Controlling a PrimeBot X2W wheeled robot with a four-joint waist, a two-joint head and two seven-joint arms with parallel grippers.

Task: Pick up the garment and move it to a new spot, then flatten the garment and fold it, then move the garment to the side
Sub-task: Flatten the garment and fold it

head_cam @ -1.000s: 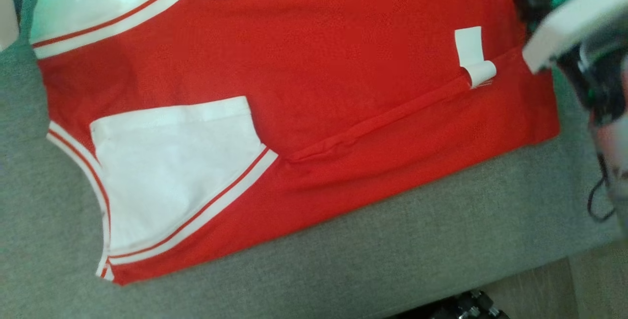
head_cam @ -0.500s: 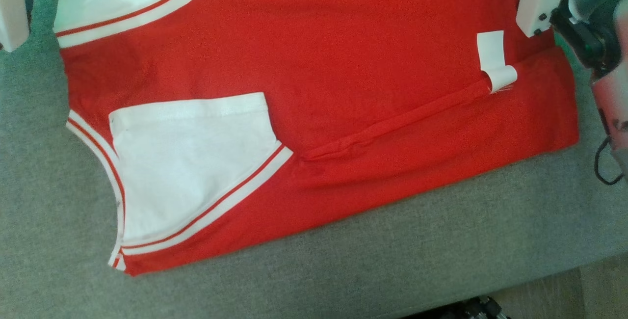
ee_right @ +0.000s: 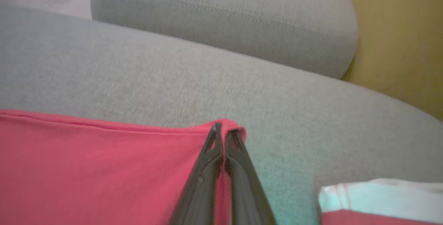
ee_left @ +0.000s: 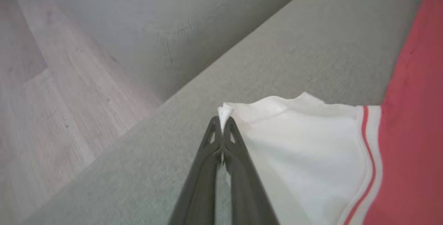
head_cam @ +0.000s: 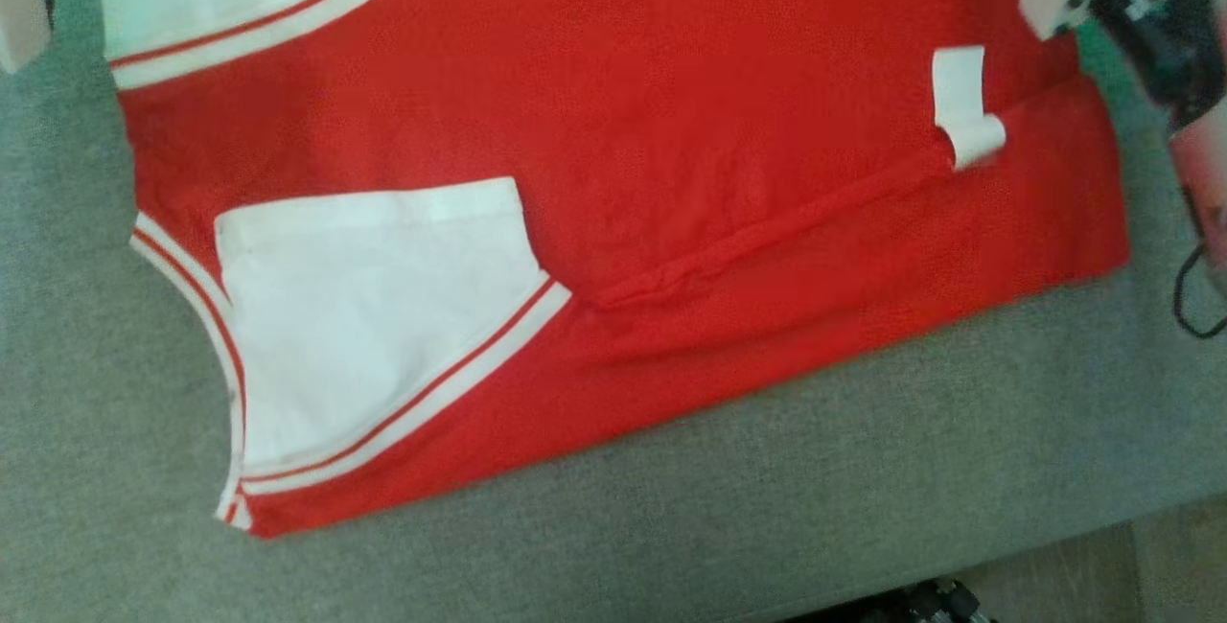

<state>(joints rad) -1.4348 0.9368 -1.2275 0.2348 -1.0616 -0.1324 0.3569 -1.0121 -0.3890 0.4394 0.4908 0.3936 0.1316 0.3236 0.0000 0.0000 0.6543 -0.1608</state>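
Red garment [head_cam: 671,125] lies flat on grey sofa [head_cam: 815,508], filling upper frame. L gripper [ee_left: 224,124], bottom centre, pinches white sleeve [ee_left: 304,142] corner. R gripper [ee_right: 225,131] pinches red hem corner [ee_right: 238,131].

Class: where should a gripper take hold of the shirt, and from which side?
Probably the shirt by its end corners, from beyond them. It lies flat on the sofa, so only edges are pinchable: the left gripper is shut on a sleeve tip, the right gripper on a red corner.
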